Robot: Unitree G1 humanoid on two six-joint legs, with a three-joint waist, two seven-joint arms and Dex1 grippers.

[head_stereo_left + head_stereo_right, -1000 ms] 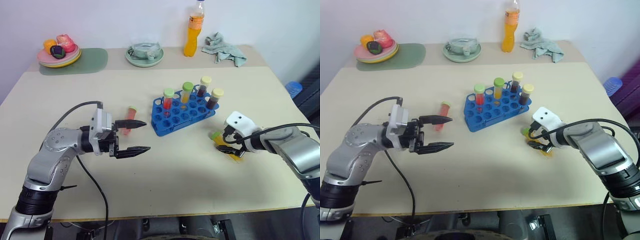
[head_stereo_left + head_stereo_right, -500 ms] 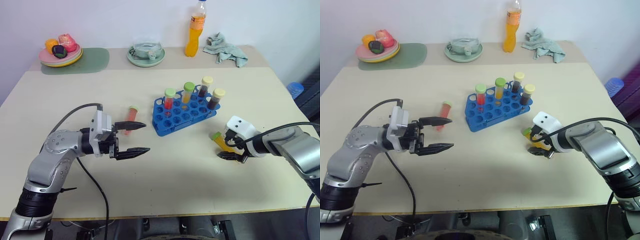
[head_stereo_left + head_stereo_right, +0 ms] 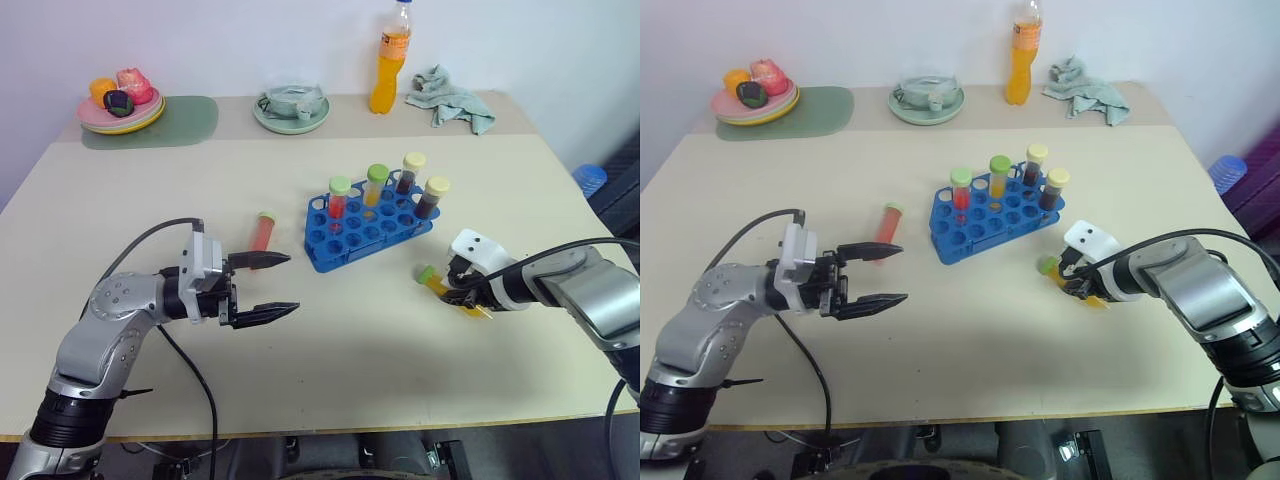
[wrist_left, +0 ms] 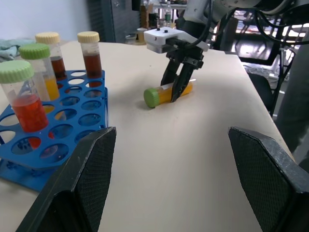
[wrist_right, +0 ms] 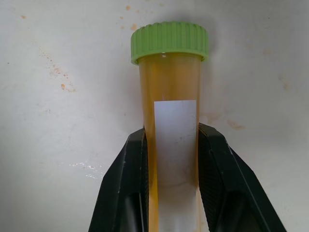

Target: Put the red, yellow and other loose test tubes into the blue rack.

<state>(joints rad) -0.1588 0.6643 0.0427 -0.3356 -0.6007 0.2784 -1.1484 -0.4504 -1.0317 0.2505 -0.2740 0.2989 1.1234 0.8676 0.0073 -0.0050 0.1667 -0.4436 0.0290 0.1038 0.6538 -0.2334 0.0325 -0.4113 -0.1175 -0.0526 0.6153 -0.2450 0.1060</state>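
The blue rack [image 3: 368, 228] stands mid-table with four capped tubes upright in its back rows. To its left a red tube [image 3: 262, 230] lies loose on the table. On the rack's right lies a yellow tube [image 3: 437, 283] with a green cap, and my right gripper [image 3: 462, 296] is shut on its body; the right wrist view shows both black fingers [image 5: 133, 164] pressing its sides. My left gripper [image 3: 292, 283] hovers open, pointing level toward the rack. Its upper finger is higher than the red tube, apart from it.
Along the back edge sit a plate of toy food [image 3: 118, 108] on a green mat, a bowl on a saucer [image 3: 290, 108], an orange drink bottle [image 3: 388, 60] and a crumpled cloth [image 3: 450, 98]. A blue object [image 3: 588, 178] is beyond the table's right edge.
My right gripper, open around the yellow tube before, has closed on it. The left gripper stays open in nearly the same place.
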